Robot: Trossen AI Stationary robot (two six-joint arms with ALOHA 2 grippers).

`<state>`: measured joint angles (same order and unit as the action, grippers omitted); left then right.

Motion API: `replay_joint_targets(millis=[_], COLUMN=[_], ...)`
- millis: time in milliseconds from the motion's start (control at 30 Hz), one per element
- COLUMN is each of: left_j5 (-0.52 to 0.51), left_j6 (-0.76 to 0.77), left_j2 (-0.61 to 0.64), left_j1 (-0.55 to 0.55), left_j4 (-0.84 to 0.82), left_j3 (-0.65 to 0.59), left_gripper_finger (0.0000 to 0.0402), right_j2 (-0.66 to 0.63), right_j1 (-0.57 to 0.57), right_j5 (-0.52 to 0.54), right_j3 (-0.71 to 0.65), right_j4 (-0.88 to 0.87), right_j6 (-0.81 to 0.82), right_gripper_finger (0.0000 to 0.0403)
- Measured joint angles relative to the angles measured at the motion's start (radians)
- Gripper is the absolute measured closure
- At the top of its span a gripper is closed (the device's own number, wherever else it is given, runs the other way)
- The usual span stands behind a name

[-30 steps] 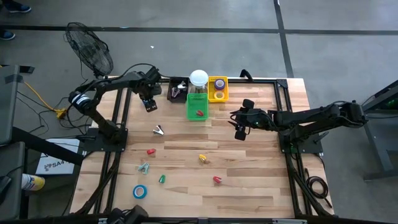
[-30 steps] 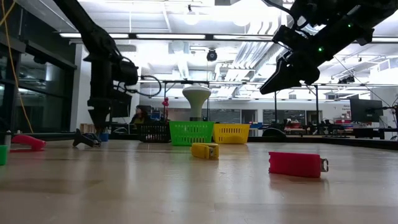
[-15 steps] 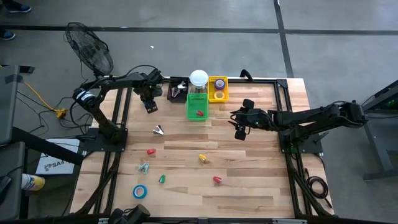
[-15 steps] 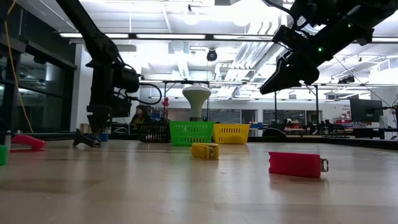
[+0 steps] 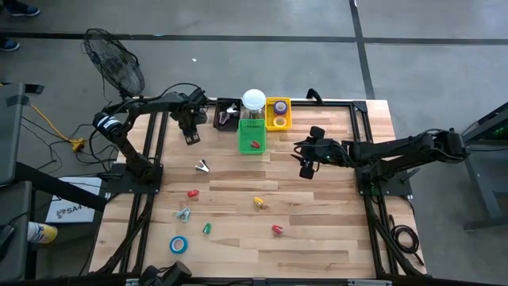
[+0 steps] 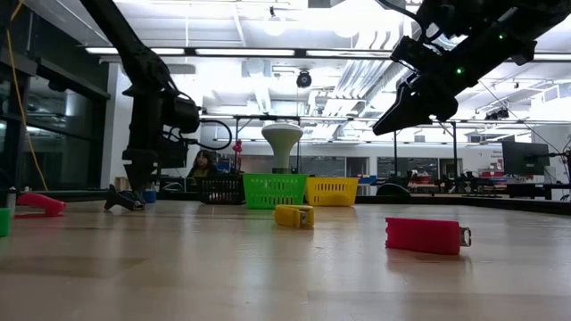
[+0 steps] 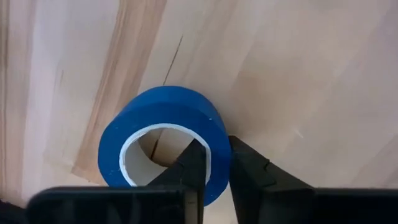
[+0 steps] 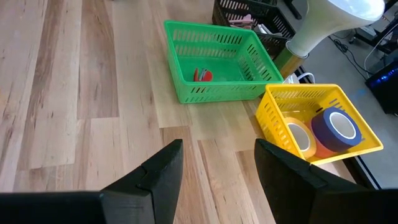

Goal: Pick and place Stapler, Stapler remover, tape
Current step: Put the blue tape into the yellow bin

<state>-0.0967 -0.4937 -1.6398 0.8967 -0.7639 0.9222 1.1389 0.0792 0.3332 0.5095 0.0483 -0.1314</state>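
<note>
Tabletop (image 5: 317, 230) of pale wood carries both arms and the scattered items. Left pincer (image 7: 211, 163) is down at the far left part of the tabletop, just beside the black basket (image 5: 225, 117), and is clenched on the wall of a blue tape roll (image 7: 165, 140): one finger sits inside the roll's open centre, the other against its outer face. The roll lies flat on the wood.

Right pincer (image 8: 217, 165) hangs above the tabletop right of the baskets, fingers spread apart and grasping nothing.

Three baskets stand in a row at the far edge. The green basket (image 8: 214, 59) holds one small red item (image 8: 201, 75). The yellow basket (image 8: 320, 121) holds a purple tape roll (image 8: 336, 129) and a yellowish tape roll (image 8: 298, 138), side by side. A white light bulb (image 5: 253, 101) stands behind the green basket.

A second blue tape roll (image 5: 178, 245) lies flat near the front left corner. A yellow block (image 6: 293, 216) and a red block (image 6: 426, 235) lie mid-tabletop, well apart from each other. Several smaller coloured pieces lie left of centre; their kind cannot be told.

A fan (image 5: 116, 62) stands on the floor beyond the left arm.
</note>
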Motion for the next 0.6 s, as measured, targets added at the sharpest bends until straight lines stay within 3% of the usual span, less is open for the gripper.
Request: replay_joint_targets(millis=[433, 600], left_j5=[0.05, 0.155], left_j6=[-0.151, -0.204], left_j2=[0.081, 0.157], left_j1=[-0.019, -0.064], left_j4=[-0.002, 0.013], left_j3=[0.0, 0.0], left_gripper_finger=[0.0366, 0.0366], right_j2=[0.0, 0.0], right_j1=[0.0, 0.0], right_j5=[-0.028, -0.029], right_j3=[0.0, 0.0], right_j4=[0.082, 0.124], right_j6=[-0.028, -0.061], right_gripper_finger=[0.0213, 0.0213])
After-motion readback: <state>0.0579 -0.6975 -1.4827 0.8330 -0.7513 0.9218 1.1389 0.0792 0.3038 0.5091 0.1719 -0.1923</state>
